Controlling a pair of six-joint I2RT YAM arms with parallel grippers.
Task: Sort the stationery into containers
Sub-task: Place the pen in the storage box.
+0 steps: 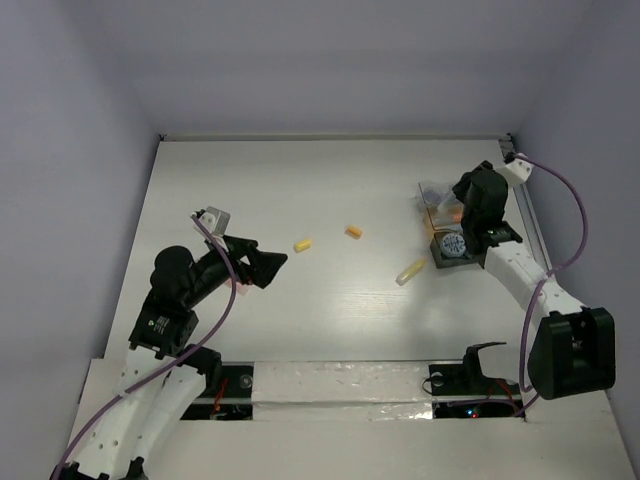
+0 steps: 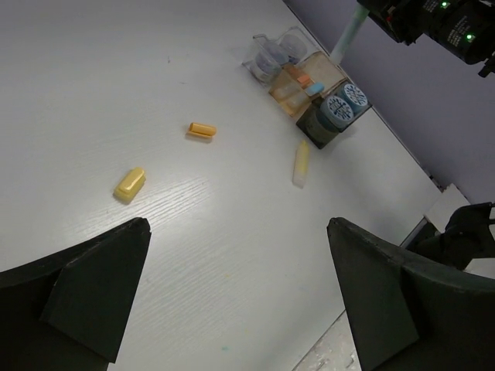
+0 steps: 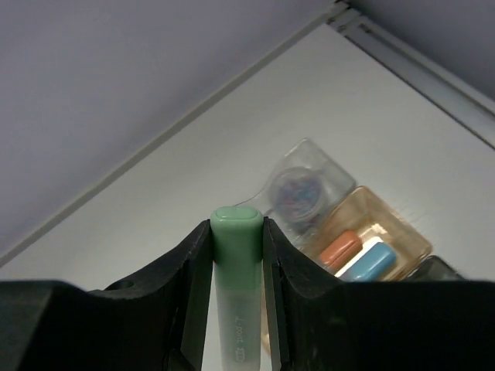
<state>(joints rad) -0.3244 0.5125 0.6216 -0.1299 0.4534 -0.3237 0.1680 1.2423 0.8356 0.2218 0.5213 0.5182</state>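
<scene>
Right gripper [image 3: 237, 232] clamps green pen [image 3: 234, 309] above containers [image 3: 406, 232] — placing step; next: lower into one, release; left gripper [image 2: 238, 232] wide, empty.

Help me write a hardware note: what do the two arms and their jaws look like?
Both arms match: the left arm and right arm have white link shells, the left one's dotted with small holes, joined by boxy black joint housings. A purple cable loops along each. The jaws are matte black wedges. Small green lights glow on the right arm's black housing.
</scene>
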